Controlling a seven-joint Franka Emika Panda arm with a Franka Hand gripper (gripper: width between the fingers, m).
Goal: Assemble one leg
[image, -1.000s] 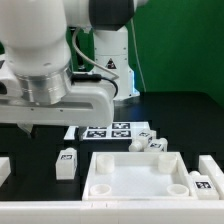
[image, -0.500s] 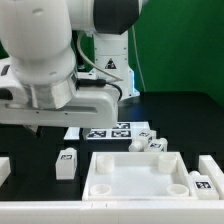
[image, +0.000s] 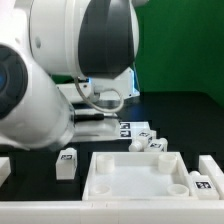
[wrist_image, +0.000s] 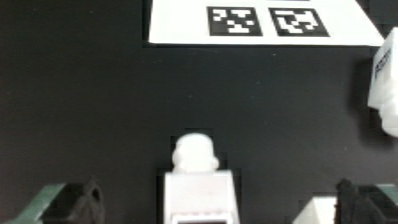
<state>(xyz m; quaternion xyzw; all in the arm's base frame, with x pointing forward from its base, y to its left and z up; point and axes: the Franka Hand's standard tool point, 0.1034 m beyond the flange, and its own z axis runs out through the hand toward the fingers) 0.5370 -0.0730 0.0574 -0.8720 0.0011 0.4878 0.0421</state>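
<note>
A small white leg lies on the black table between my gripper's two dark fingers, which stand wide apart on either side without touching it. The gripper is open and empty. In the exterior view the arm's white body hides the gripper. A tagged leg lies at the exterior view's left of the tabletop. More tagged legs lie behind the tabletop and at its right.
The marker board lies ahead of the leg; it also shows in the exterior view. A white part shows at the wrist view's edge. Another white piece sits at the exterior view's far left.
The arm has swung toward the camera and now covers most of the exterior view's left and top, hiding the hand and part of the marker board. The parts on the table have not moved.
</note>
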